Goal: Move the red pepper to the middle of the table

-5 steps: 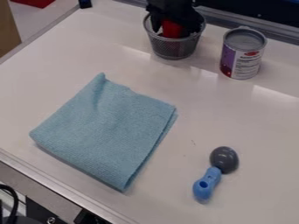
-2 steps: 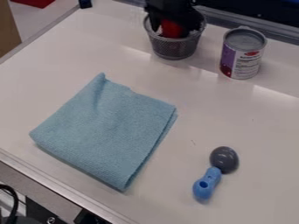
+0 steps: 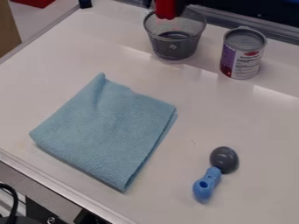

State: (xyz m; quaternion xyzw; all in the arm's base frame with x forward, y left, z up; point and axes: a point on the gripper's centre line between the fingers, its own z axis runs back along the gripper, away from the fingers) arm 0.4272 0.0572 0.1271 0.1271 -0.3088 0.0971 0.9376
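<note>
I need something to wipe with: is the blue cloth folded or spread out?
Folded: the blue cloth shows stacked layers along the picture's right-hand edge of it.

Red against black at the far edge, pale blue blazing across the left!

And it's solid red on the pepper (image 3: 166,8), black on the end effector (image 3: 166,10) beside it, and look at that dark grey mesh pattern all round the basket (image 3: 175,49)! Far right, the can (image 3: 245,54) goes silver-grey on top, its label purple on the left, white across the right, with a red oval and a dark red patch low down! On the left, the cloth (image 3: 108,127) comes in pale blue with a fine textured weave! Near right, the spoon pairs a bright blue handle (image 3: 206,184) with a dark grey bowl (image 3: 224,159), all on an off-white table (image 3: 169,188) streaked with white glints!
</note>
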